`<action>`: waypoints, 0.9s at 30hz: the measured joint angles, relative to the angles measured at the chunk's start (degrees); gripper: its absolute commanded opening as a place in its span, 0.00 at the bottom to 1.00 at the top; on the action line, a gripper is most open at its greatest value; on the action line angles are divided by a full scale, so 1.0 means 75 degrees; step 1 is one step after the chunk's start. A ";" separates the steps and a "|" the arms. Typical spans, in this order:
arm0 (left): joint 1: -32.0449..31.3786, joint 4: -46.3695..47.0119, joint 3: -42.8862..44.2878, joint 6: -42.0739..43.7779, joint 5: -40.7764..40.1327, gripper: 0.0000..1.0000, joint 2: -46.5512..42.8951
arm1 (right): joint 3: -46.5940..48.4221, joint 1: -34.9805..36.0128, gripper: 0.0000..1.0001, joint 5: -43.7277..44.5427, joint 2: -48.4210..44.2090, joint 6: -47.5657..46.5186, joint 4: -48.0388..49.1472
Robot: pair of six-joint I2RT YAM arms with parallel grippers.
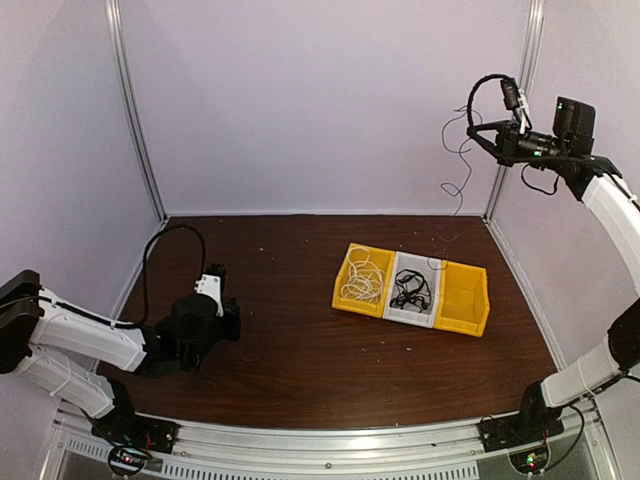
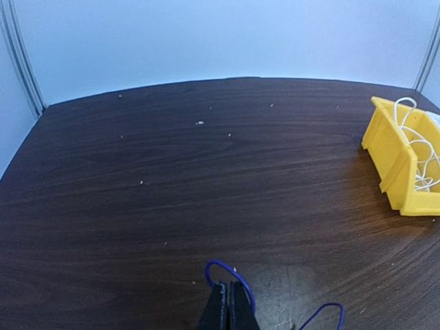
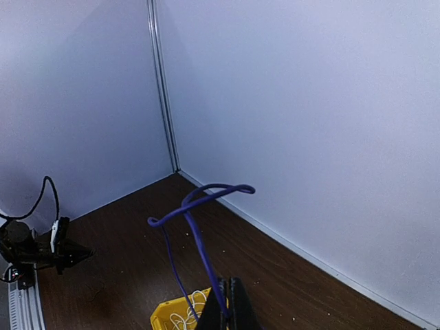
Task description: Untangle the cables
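Task judged mostly done. A white cable (image 1: 366, 277) is seen coiled loosely in the left yellow compartment of the bin (image 1: 462, 318), and a black cable (image 1: 411, 290) is bunched in the grey middle compartment; the right yellow compartment appears empty. Two cables are left: thin blue cables (image 3: 199, 237), one in each gripper.

The right gripper (image 3: 225, 311) is raised high near the back right corner, closed on one end of a blue cable, which loops stiffly above the fingers and trails down. The left gripper (image 2: 228, 313) sits low over the table (image 2: 172, 192), closed on the other blue cable, a small blue loop poking out ahead of the fingers. In the top view the right gripper's cable shows only as a faint dark squiggle against the wall; no knots can be made out along it.

Remaining, as judged: the blue cables laid in the empty compartment.

Materials: bin of glossy moulded plastic with angular walls; table of dark wood-grain laminate with pale specks; cables thin, round, springy, holding curls.
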 measured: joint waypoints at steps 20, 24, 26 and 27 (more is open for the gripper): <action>0.0000 -0.1096 0.0746 -0.0886 -0.0702 0.00 0.1276 | -0.0895 -0.1448 0.00 -0.0251 -0.0909 -0.0883 -0.1029; 0.0000 -0.1087 0.0769 -0.0883 -0.0720 0.00 0.1343 | -0.0895 -0.1451 0.00 -0.0309 -0.0976 -0.1017 -0.1346; 0.0003 -0.1087 0.0769 -0.0883 -0.0723 0.00 0.1381 | -0.0895 -0.1454 0.00 -0.0315 -0.0991 -0.1102 -0.1483; 0.0000 -0.1090 0.0769 -0.0886 -0.0720 0.00 0.1405 | -0.0895 -0.1454 0.00 -0.0312 -0.0997 -0.1134 -0.1527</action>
